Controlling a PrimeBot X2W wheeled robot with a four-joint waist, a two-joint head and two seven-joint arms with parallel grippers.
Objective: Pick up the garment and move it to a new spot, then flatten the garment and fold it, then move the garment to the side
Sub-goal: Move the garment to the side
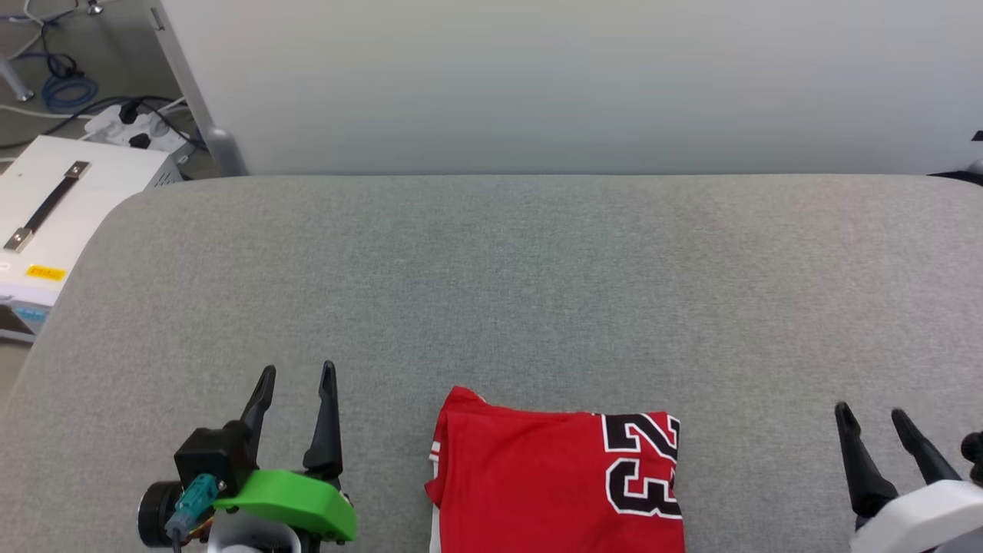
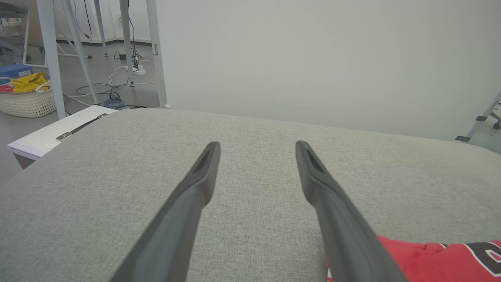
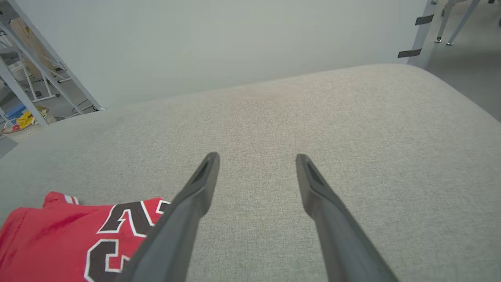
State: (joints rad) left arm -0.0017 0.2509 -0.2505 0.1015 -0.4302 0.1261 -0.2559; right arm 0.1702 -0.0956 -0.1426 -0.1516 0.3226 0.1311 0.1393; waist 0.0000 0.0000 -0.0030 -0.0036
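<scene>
Red shirt: the garment [image 1: 537,484] lies folded into a neat block on the grey cloth top [image 1: 537,269]. It sits at the near edge, between the two grippers, and touches neither.
Number: a black "23" with white edges shows on the right part of the fold. It lies on its side.
Trim: a little white peeks out at the shirt's left edge.
Left gripper: the left gripper [image 1: 298,369] is to the left of the shirt, with a gap of bare grey cloth between them. Its two dark fingers are spread wide and point away from the robot. It has hold of nothing.
Right gripper: the right gripper [image 1: 870,411] is to the right of the shirt and farther from it. Its fingers are also spread wide, with nothing between them.
Green part: a bright green plastic piece [image 1: 292,499] sits on the left arm, just behind the fingers.
Grey top: it is soft woven cloth with round corners.
White wall: a pale flat board [image 1: 576,77] stands behind the far edge of the grey top.
White box: a white box [image 1: 61,200] with a black handle and a yellow sticker sits low beside the far left corner.
Floor: a coil of blue cable [image 1: 69,92] and a white power strip [image 1: 130,127] lie past the box.
Basket: a white basket [image 2: 27,102] with yellow cloth in it stands on the floor, far off to the left.
</scene>
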